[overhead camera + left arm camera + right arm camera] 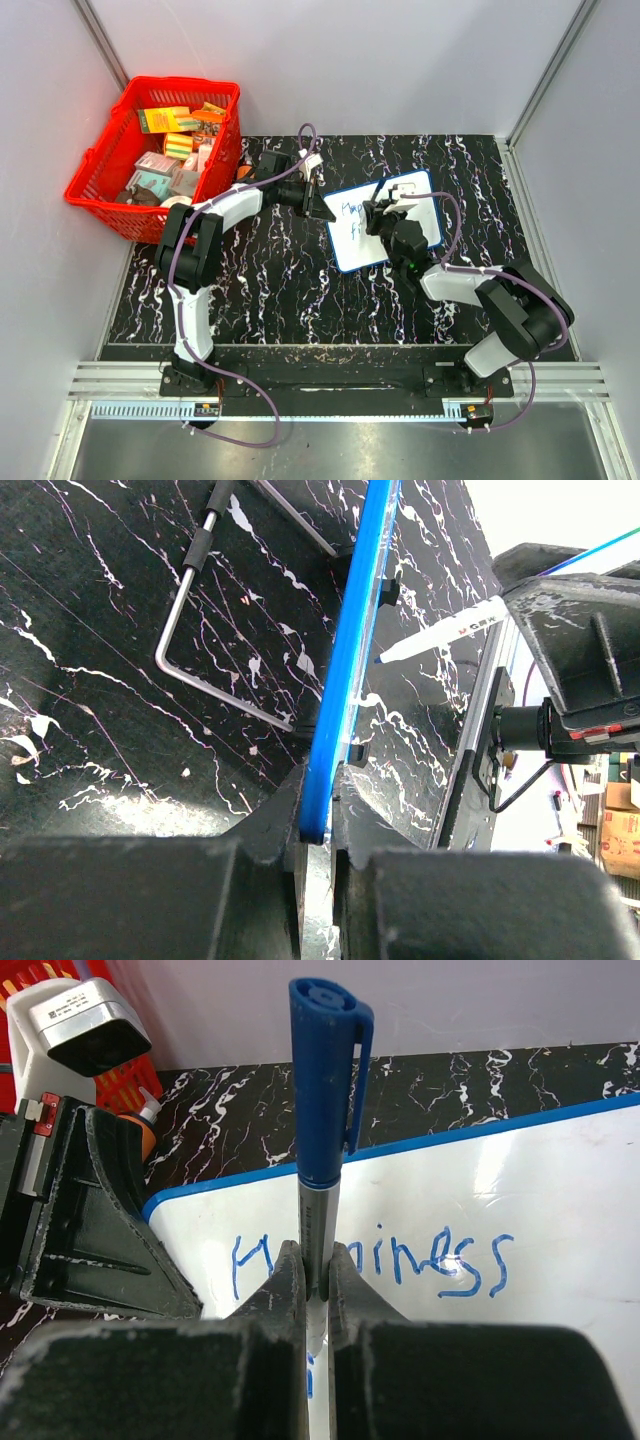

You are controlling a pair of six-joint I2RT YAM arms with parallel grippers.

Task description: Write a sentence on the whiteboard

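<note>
- The whiteboard (352, 250) sits mid-way across the black marbled counter (270, 290), to the right of the red basket (100, 160).
- The left tool (322, 208) is clenched on the board's blue rim at its left edge. The right tool (383, 215) is over the white surface, grasping a marker (322, 1110) by its grey barrel, with the blue cap posted on the rear end.
- The sentence (440, 1260) looks part done. The first line reads as "Happiness", and the top view shows a second line just begun beneath it. Writing that second line is probably the step in hand.
- To do it well:
  - Hold the rim clamp firm so the board cannot slide under the strokes.
  - Press the nib (385, 658) lightly and evenly.
  - Line the letters up with the first line's left margin and leave a clear gap below it.
  - Work rightward so nothing drags through wet ink.
- Hidden in the right wrist view: the barrel covers the middle letters of the first line, and the tool's body covers the second line.
- The left wrist view shows the board edge-on, so I cannot tell whether the nib touches it or sits just off it.
- A bent wire stand (175, 630) shows behind the board. I cannot tell whether it props the board up.
</note>
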